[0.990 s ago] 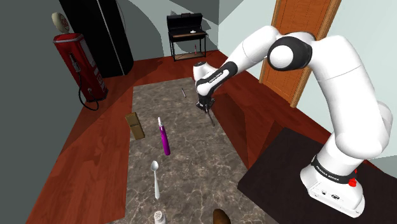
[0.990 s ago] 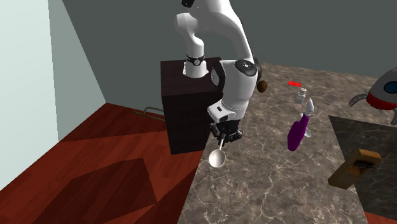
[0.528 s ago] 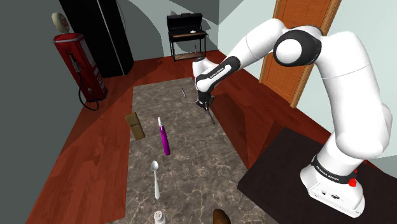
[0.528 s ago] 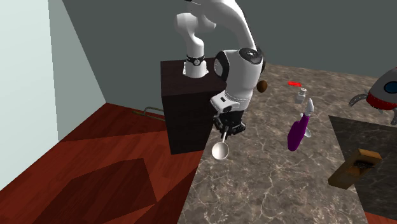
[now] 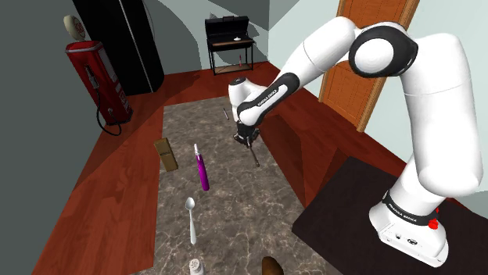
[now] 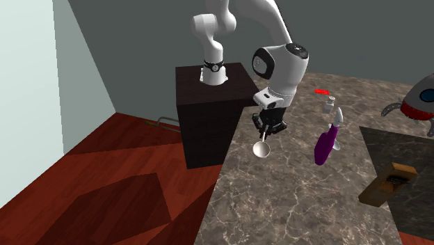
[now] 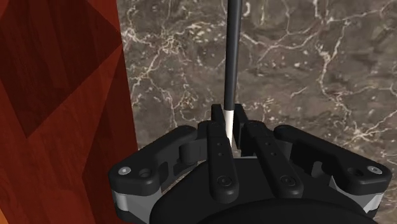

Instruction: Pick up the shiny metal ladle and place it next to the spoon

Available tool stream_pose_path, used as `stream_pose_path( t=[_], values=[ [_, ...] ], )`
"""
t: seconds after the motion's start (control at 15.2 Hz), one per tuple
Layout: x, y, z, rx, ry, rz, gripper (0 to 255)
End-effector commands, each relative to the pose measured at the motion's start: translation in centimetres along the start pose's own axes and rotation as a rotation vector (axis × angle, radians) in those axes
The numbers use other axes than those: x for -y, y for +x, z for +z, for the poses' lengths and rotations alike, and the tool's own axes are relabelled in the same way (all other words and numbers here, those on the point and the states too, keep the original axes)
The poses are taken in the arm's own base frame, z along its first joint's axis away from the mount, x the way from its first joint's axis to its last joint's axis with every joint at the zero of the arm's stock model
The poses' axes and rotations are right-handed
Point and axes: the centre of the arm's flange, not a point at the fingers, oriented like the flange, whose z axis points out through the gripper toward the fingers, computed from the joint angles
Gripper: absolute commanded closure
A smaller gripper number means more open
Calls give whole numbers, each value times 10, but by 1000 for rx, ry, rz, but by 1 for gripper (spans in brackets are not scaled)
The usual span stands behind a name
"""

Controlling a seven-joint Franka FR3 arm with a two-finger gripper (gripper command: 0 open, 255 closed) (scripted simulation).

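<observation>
Half of the job, as we judge it, is done, and we read it from the near end of the surface (image 5: 235, 211) outward in the shoulder view. Nearest us stands a small white-capped shaker (image 5: 194, 266). Just past it lies the spoon (image 5: 191, 218), flat on the marble with its bowl pointing away and bare stone on both sides of it. Farther on, a purple bottle (image 5: 202, 172) lies between the spoon and the arm's hand, and a brown block (image 5: 165, 155) stands off toward that view's left. Beyond these the gripper (image 5: 245, 134) hangs over the far half of the surface, toward its edge on the view's right. The ladle (image 6: 261, 149) is held roughly level in it, handle toward the near end. In the second exterior view the round shiny bowl appears to us to be clear of the marble, close to the edge of the surface that lies beside the stand (image 6: 202, 111). In the wrist view the fingers (image 7: 217, 137) are pinching the pale end of the ladle's handle, and the dark shaft runs straight out over the veined stone. So we take the pick as done. What is left is the carry toward the near end past the bottle, the lowering beside the spoon, and the release.
</observation>
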Motion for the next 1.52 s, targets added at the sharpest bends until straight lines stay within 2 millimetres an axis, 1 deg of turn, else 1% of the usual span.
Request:
stream_pose_path(
  t=[0.0, 1.19, 1.45],
  values=[
    [13, -23, -1, 0, 0, 1, 255],
    [136, -228, -22, 0, 0, 1, 255],
    [138, -228, -1, 0, 0, 1, 255]
  ],
)
